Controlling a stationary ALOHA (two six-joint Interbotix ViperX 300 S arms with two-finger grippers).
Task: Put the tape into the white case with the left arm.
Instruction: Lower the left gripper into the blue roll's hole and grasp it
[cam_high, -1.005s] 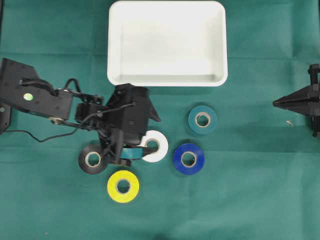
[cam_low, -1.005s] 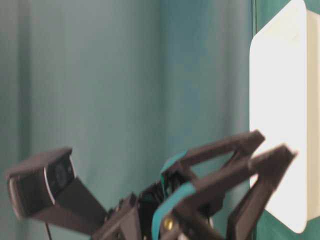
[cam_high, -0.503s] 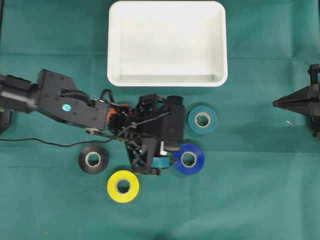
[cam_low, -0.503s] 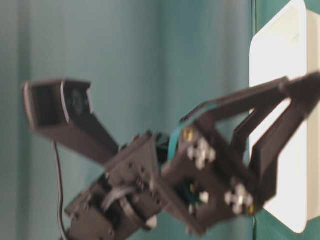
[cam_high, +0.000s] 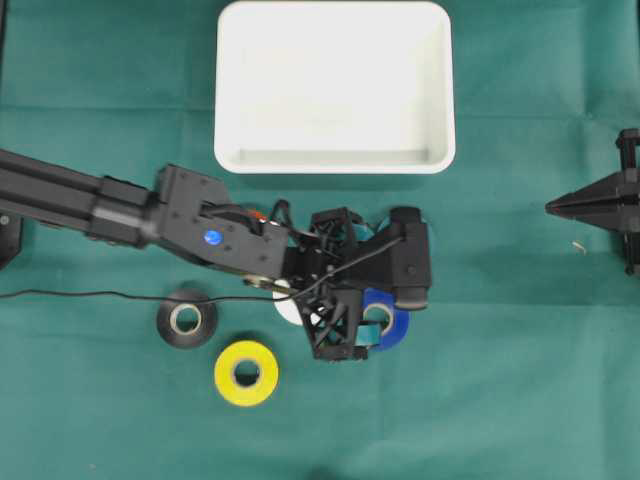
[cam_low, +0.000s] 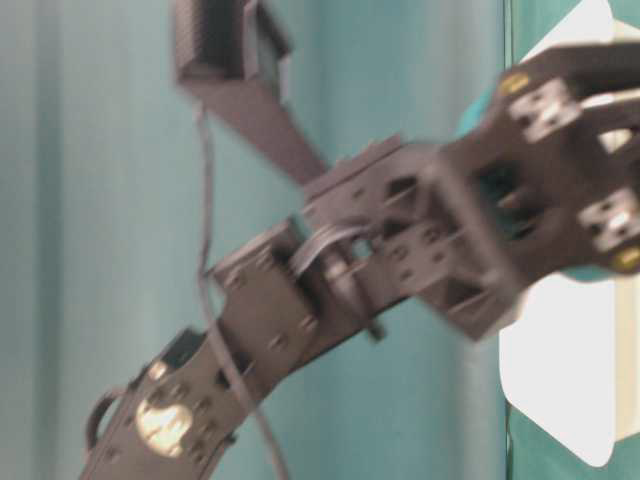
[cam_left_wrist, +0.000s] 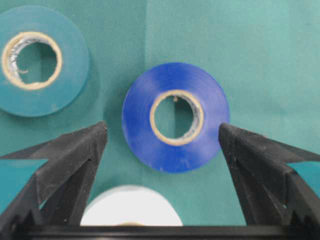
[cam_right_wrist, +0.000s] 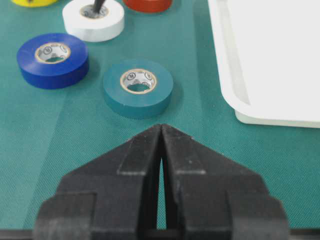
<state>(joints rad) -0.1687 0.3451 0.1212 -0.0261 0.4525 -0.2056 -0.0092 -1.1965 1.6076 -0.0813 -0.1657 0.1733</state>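
Note:
A blue tape lies flat on the green cloth, straddled by the open tips of my left gripper, which hovers above it and touches nothing. Seen from overhead, the left gripper covers most of the blue tape. A teal tape and a white tape lie close by. The white case stands empty beyond the rolls. My right gripper is shut and holds nothing, resting at the right edge.
A black tape and a yellow tape lie left of the left gripper. A red roll sits past the white tape. The left arm fills the blurred table-level view, with the case behind it.
The left arm has reached to the right, carrying its open gripper from over the white tape to over the blue tape. The right arm has stayed still.

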